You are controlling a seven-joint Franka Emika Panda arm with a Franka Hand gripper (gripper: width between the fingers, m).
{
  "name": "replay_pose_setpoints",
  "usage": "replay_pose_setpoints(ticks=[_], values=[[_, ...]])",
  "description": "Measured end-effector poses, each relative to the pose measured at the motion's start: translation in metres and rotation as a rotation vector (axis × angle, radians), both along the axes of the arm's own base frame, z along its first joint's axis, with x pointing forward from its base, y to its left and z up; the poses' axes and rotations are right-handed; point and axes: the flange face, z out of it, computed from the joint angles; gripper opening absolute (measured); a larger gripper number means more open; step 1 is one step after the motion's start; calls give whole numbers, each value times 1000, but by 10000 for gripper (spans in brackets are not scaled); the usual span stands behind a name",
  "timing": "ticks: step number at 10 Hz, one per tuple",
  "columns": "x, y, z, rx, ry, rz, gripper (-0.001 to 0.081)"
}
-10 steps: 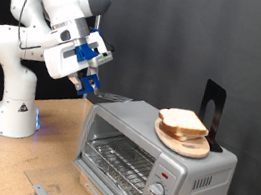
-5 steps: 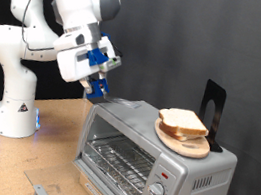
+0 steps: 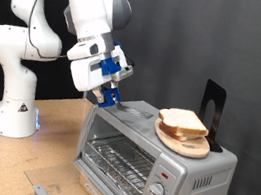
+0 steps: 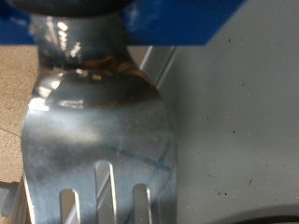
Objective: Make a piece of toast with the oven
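Silver-grey metal fills the exterior view's right half: your oven (image 3: 151,152) sits on the wooden table (image 3: 49,154), glass door open, wire rack visible inside, two round knobs and a red mark on its front panel. On its roof, toward the exterior view's right, a round wooden plate (image 3: 184,141) carries the piece of toast (image 3: 180,120), lying flat on another slice beneath it, with a dark stand (image 3: 212,110) just behind. Your white arm (image 3: 79,12) reaches in from the exterior view's left, and the blue pincer (image 3: 109,96) hangs over the roof's left end, clamped on a metal spatula (image 3: 129,105) whose blade hovers just above the roof, short of the plate.

The wrist view shows you what the exterior view cannot: the spatula (image 4: 98,140) up close, its shiny slotted blade held under the blue pincer body, grey oven roof (image 4: 238,131) beside it and a strip of tan table at the edge. No toast appears there. No writing is legible in either view.
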Motion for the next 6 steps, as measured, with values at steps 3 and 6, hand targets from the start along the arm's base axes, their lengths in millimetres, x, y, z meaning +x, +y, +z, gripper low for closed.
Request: replay_pose_setpoints(ticks=[3, 6], values=[[6, 6, -4, -1, -1, 8, 490], [9, 9, -1, 15, -9, 9, 490]])
